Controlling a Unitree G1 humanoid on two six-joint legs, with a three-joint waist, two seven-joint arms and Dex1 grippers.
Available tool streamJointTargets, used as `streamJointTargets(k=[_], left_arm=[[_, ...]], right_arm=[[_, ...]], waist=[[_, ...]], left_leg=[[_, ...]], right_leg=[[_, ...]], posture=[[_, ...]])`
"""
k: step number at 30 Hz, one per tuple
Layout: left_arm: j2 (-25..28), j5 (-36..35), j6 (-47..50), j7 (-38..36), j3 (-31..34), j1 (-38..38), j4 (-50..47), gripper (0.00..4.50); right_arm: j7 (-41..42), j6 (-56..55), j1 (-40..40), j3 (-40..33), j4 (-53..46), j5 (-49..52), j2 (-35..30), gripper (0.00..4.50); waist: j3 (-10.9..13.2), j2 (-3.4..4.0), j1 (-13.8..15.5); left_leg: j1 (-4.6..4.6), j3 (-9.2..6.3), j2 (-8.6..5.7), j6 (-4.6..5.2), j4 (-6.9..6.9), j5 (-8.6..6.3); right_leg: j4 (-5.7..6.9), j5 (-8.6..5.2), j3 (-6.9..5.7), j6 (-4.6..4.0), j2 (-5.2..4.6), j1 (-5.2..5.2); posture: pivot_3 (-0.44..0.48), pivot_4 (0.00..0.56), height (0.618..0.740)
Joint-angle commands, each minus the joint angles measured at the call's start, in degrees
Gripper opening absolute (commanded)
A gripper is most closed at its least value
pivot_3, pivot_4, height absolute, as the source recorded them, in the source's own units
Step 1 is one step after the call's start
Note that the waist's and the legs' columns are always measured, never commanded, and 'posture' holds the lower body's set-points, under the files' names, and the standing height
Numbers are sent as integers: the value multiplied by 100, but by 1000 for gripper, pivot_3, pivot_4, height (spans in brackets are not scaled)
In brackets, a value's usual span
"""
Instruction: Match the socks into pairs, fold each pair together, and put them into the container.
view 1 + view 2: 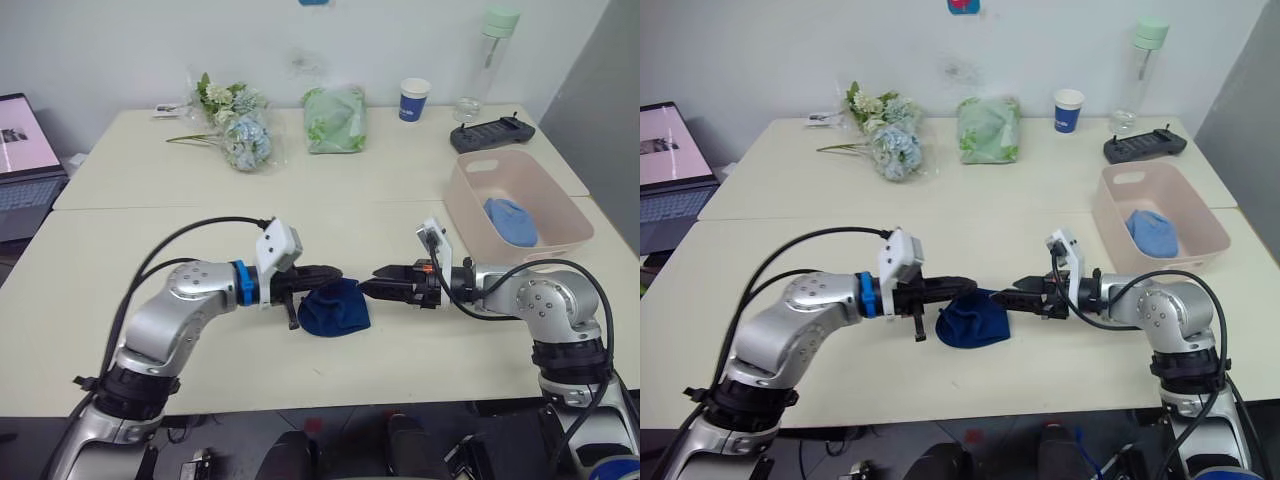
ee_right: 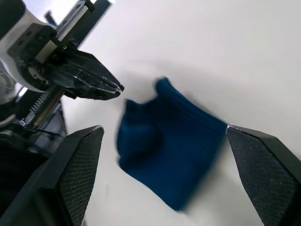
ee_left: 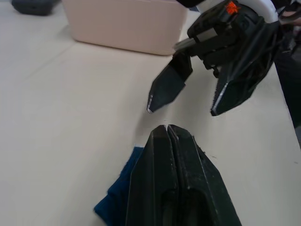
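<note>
In the left eye view the dark navy socks (image 1: 335,309) lie in a crumpled bundle on the cream tabletop (image 1: 200,230), near its front edge at about 6 o'clock of the scene, between the two arms. The left pincer (image 1: 325,273) points in from 9 o'clock with its fingers pressed together, tips just above the bundle's upper edge; the right pincer (image 1: 380,280) points in from 3 o'clock, its fingers parted, tips near the bundle but apart from it. The pink container (image 1: 470,215) stands at about 2 o'clock with a folded light blue pair (image 1: 511,221) inside. At 12 o'clock, along the far edge, are a green bag (image 1: 335,118), a bunch of flowers (image 1: 238,125) and a blue paper cup (image 1: 414,100). The right eye view gives the same layout, the navy bundle (image 1: 974,318) sitting between the two pincer tips. In the left wrist view the left pincer's fingers (image 3: 176,160) meet with no gap and nothing shows between them; the navy fabric (image 3: 117,197) lies beneath them, and the right pincer (image 3: 183,104) faces it with fingers spread. In the right wrist view the right pincer (image 2: 160,179) is wide, the navy bundle (image 2: 171,141) lying on the tabletop between its fingers, apart from both.
</note>
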Motion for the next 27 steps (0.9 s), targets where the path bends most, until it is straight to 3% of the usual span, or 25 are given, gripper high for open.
streamJointTargets(k=[1,9,14,18,27], left_arm=[[83,357,-420,-156,-178,48,192,0],[718,1068,-1062,-286,-172,794,529,0],[646,1196,-1270,-206,-175,1027,602,0],[547,1345,-1526,-164,-253,1119,759,0],[473,1337,-1537,-100,-184,1211,702,0]], right_arm=[[-44,-216,14,-55,34,-47,110,4477],[-321,82,209,137,69,-119,271,4477],[-303,150,182,358,284,-289,297,4477],[-548,408,-61,129,775,-165,796,4477],[-294,684,-140,422,1064,-133,1133,4477]], waist=[[0,1,-19],[1,3,34],[1,3,46],[-1,3,27],[-6,4,23]], left_leg=[[1,-1,3,0,-2,0],[-1,-7,11,1,-2,0],[1,-12,12,5,1,-2],[7,-12,10,3,1,-1],[12,-13,11,5,-1,-2]], right_leg=[[3,0,0,0,2,-1],[-5,0,1,0,-5,-1],[-3,0,-1,0,-13,7],[-1,0,-3,0,-10,12],[2,0,-4,0,-5,11]], posture=[[0,150,740],[0,150,740],[0,150,740],[0,150,740],[0,150,740]])
